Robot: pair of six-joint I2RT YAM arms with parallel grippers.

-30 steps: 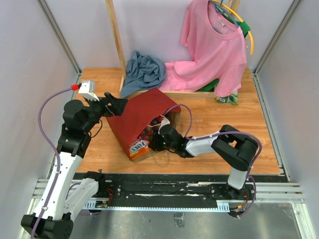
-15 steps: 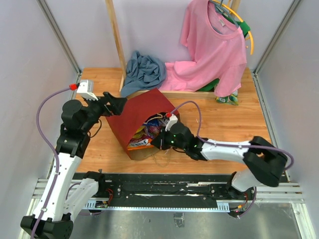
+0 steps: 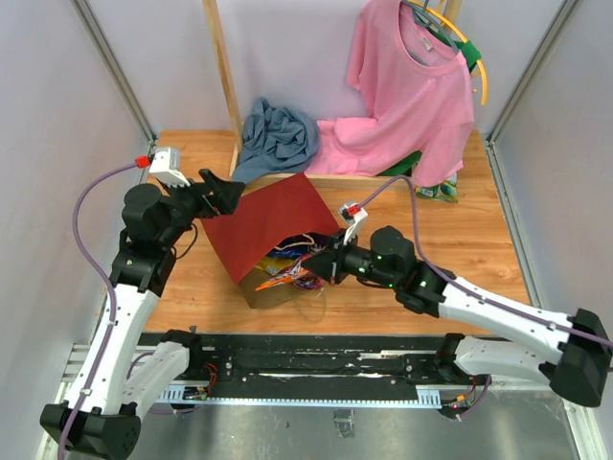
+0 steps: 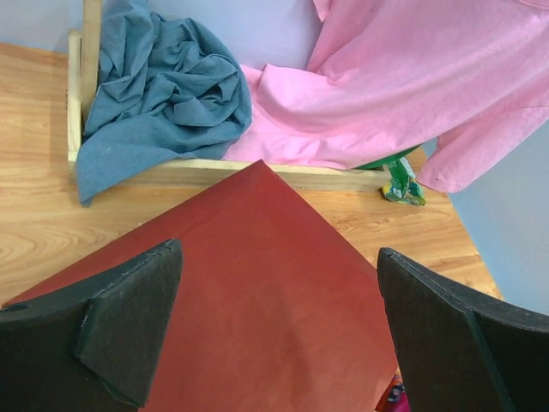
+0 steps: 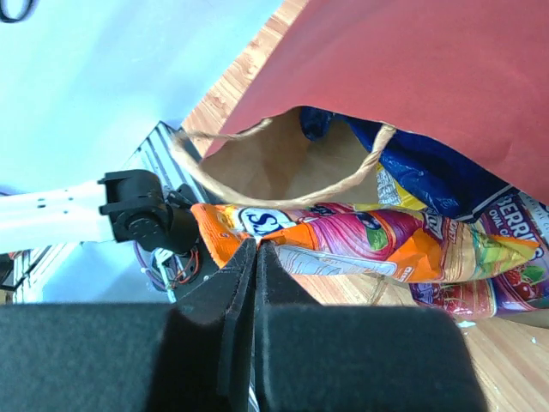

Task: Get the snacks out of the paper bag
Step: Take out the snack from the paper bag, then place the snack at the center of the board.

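The paper bag (image 3: 273, 222) lies tipped on the table, its dark red side up and its brown mouth facing the near edge. My left gripper (image 3: 222, 191) is open, its jaws straddling the bag's far left corner over the red side (image 4: 257, 292). My right gripper (image 3: 318, 264) is shut on the end of an orange candy packet (image 5: 377, 245), held at the bag's mouth under a twine handle (image 5: 283, 202). A blue chip bag (image 5: 420, 176) and a purple packet (image 5: 506, 292) stick out of the mouth. A green-yellow packet (image 3: 438, 192) lies at the back right.
A pink shirt (image 3: 412, 86) hangs at the back over a wooden frame (image 3: 222, 86). A blue-grey cloth (image 3: 278, 134) is heaped beside it. Grey walls close both sides. My right arm stretches across the near right of the table.
My right gripper has risen at the bag's mouth, with the orange packet coming out with it. The bag has stayed almost where it was.
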